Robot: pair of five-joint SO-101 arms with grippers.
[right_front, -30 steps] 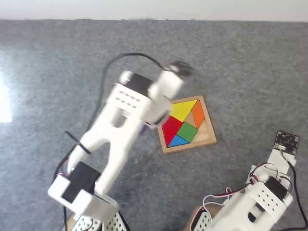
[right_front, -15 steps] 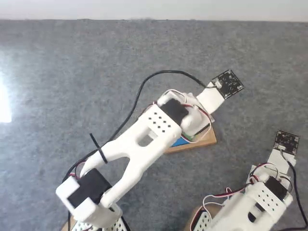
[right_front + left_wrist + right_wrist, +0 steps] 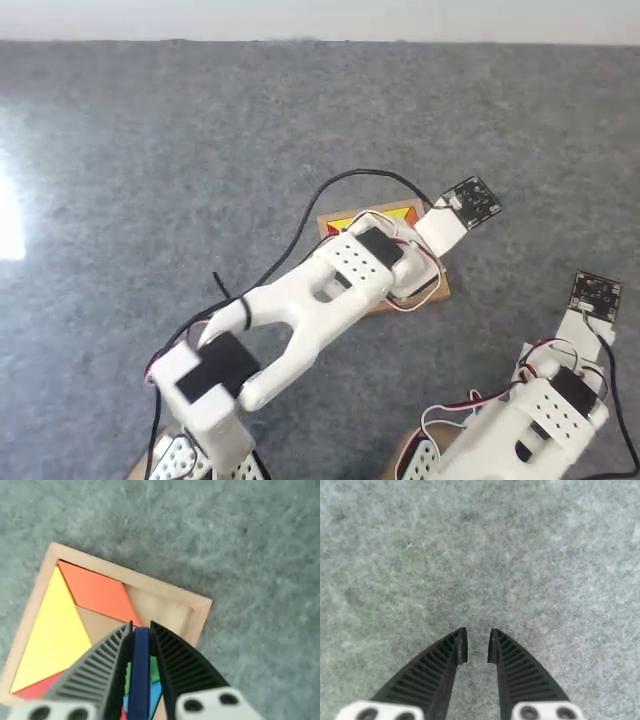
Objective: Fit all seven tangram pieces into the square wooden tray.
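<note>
My left gripper (image 3: 140, 627) is shut on a dark blue piece (image 3: 139, 675), held edge-on just above the square wooden tray (image 3: 197, 614). In the tray lie a yellow triangle (image 3: 47, 637), an orange piece (image 3: 100, 592), a red piece (image 3: 35, 690), and green and light blue pieces under the fingers. Bare wood shows near the tray's corner (image 3: 155, 611). In the high view the left arm (image 3: 330, 290) lies over the tray (image 3: 435, 290), hiding most of it. My right gripper (image 3: 477, 644) hangs over bare grey carpet, its fingers slightly apart with nothing between them.
Grey carpet covers the table all around the tray. The right arm (image 3: 540, 410) rests at the near right corner in the high view, away from the tray. A black cable (image 3: 310, 215) loops off the left arm.
The left arm has swung right from beside the tray to over it, covering the pieces, then lowered and drawn back slightly. The right arm has stayed still.
</note>
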